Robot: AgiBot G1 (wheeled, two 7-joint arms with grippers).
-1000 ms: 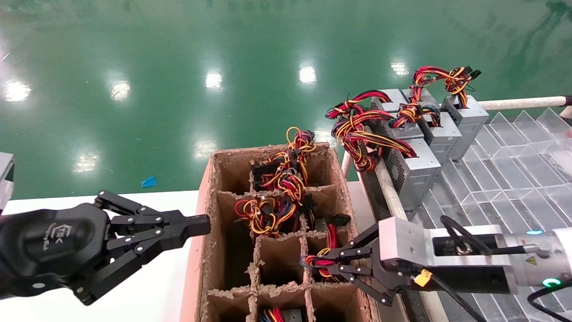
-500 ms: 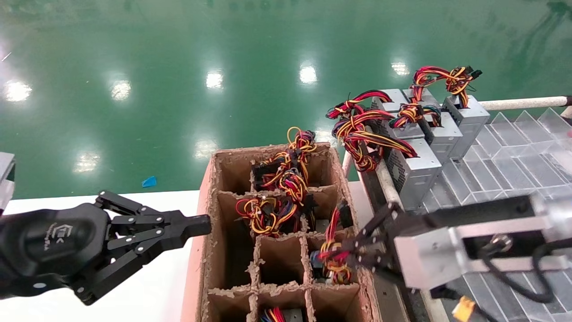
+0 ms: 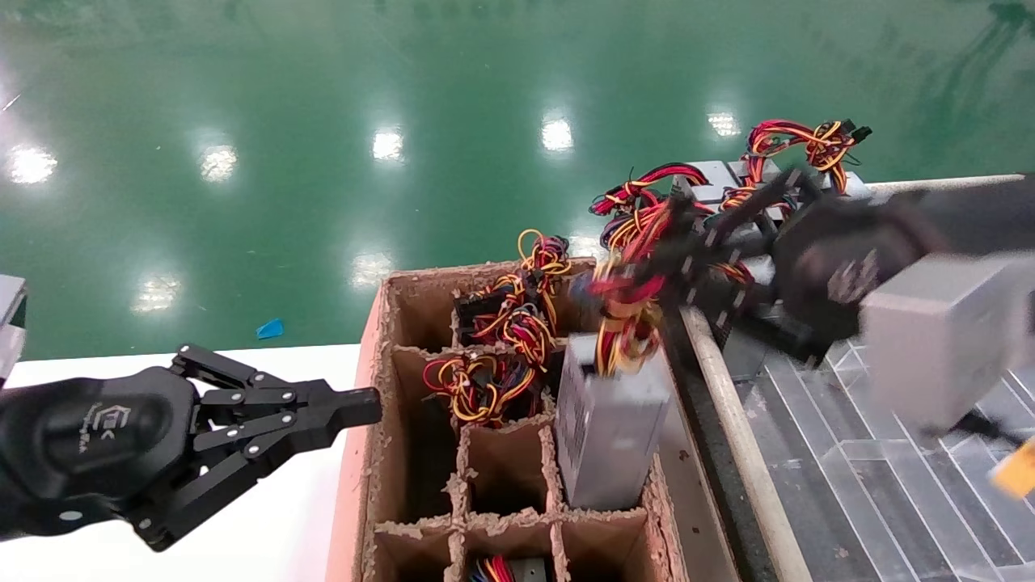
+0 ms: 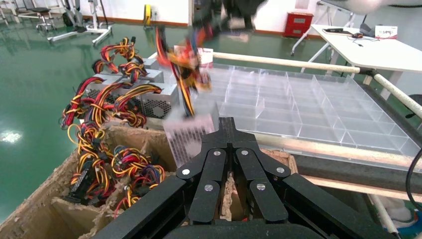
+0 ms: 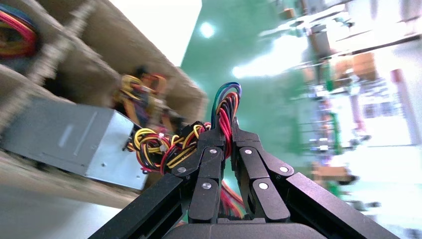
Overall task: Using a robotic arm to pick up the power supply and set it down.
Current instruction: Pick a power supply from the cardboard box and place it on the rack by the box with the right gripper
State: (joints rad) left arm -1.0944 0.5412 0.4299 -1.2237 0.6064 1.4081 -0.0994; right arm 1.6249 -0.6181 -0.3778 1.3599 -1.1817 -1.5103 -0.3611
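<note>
The right end effector [image 3: 647,279] is clenched on the wire bundle [image 5: 164,147] of the power supply [image 3: 610,420], its fingers [image 5: 211,164] pinching the red, yellow and black strands. The grey box hangs below the grip, its lower part inside a cell at the right edge of the cardboard box [image 3: 388,453] and most of its body raised above the dividers. Other cells hold more wire coils [image 3: 485,384]. Beyond the box, more grey units [image 4: 149,97] stand beside a clear divided tray [image 3: 873,469]. The left end effector [image 3: 356,404] hovers over the white worktop [image 3: 267,533] left of the box, fingers closed together, grasping nothing.
</note>
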